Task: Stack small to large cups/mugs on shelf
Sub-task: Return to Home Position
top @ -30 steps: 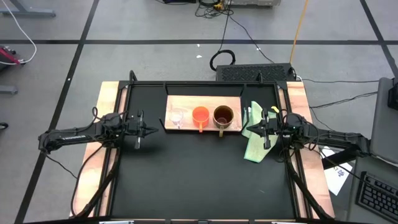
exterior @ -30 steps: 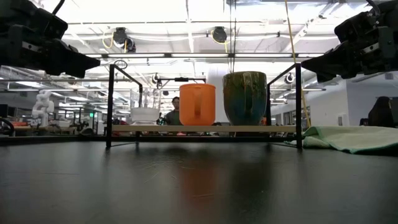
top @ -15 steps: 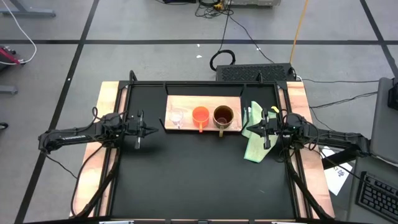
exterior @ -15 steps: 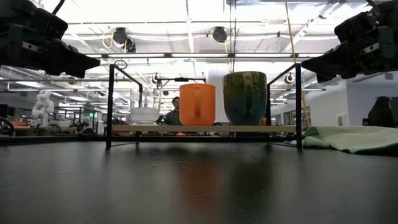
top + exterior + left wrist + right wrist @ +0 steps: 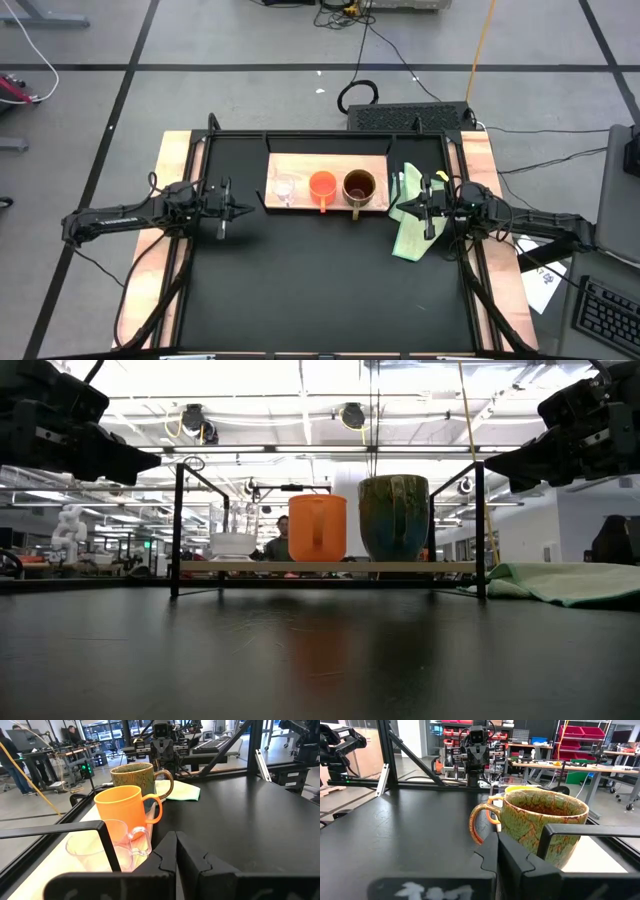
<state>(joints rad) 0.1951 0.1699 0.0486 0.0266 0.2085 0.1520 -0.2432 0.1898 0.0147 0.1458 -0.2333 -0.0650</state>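
Three cups stand upright in a row on the light-wood shelf (image 5: 300,164): the tiny clear glass cup (image 5: 284,189) at its left end, the orange cup (image 5: 322,185) in the middle, the green-and-brown glossy mug (image 5: 359,186) at the right. All three also show in the left wrist view: glass cup (image 5: 105,851), orange cup (image 5: 124,813), mug (image 5: 136,776). My left gripper (image 5: 250,209) is shut and empty, in the air left of the shelf. My right gripper (image 5: 398,208) is shut and empty, in the air right of the shelf, over the green cloth.
A pale green cloth (image 5: 410,226) lies on the black table right of the shelf, under my right gripper. The shelf stands on dark legs (image 5: 176,530) at the table's far side. The black tabletop (image 5: 320,280) spreads out toward the near edge.
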